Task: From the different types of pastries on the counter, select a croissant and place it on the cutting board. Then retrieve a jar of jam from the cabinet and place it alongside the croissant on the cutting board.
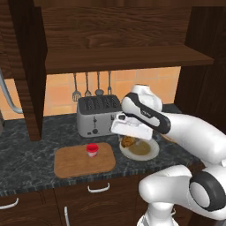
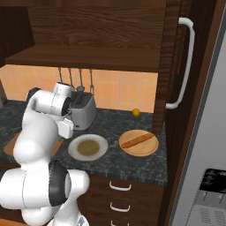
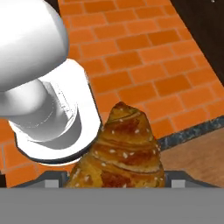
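Golden-brown and ridged, the croissant is sitting right at the pincer in the hand view, its lower part sinking between the two dark fingertips so that the pincer is holding it. In the left base view the croissant is showing just under the white hand, over the far-left rim of the white plate on the dark marbled counter; it is hanging clear of the plate.

Off to the pincer's left, the light wooden cutting board is lying flat on the counter, and the jar of jam with its red lid is standing upright on the board's far half, well apart from the croissant. Behind the pincer, the silver toaster is standing against the orange tiled wall, with utensils hanging above it under the thick shelf of the dark wood cabinet.

To the pincer's right, beyond the white plate, a round wooden plate is carrying the long thin pastry. Farther back on that side a small yellow fruit is sitting on the counter.
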You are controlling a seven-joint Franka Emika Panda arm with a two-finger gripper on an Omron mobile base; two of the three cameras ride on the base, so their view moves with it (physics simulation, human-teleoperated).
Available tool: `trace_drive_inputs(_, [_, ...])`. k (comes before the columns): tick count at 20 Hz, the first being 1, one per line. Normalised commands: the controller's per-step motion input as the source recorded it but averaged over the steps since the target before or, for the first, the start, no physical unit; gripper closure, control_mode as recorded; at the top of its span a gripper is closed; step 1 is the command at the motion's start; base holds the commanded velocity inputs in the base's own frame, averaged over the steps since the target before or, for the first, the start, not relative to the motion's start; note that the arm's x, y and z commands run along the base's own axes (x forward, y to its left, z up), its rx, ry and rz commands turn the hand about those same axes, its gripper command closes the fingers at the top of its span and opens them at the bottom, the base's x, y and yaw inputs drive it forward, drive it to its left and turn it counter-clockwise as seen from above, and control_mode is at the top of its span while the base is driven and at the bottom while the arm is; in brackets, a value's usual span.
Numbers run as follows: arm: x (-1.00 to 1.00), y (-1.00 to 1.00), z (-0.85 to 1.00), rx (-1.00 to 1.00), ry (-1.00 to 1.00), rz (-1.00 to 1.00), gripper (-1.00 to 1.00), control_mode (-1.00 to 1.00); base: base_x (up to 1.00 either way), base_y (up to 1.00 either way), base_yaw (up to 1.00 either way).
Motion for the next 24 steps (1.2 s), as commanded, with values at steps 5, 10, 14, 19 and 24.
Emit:
trace_drive_inputs(5, [-0.28,0.73,0.29,0.0,0.03,0.27,1.0,-1.0,0.0,0.0,0.0])
trace_drive_inputs(10, [-0.52,0.81,0.16,-0.03,0.0,0.24,1.0,-1.0,0.0,0.0,0.0])
trace_drive_inputs(14, [-0.51,0.8,0.13,-0.01,0.0,0.12,1.0,-1.0,0.0,0.0,0.0])
trace_drive_inputs(19, [-0.02,0.37,0.02,0.0,0.0,0.15,1.0,-1.0,0.0,0.0,0.0])
trace_drive_inputs(24, [0.02,0.26,0.0,0.0,0.0,0.22,1.0,-1.0,0.0,0.0,0.0])
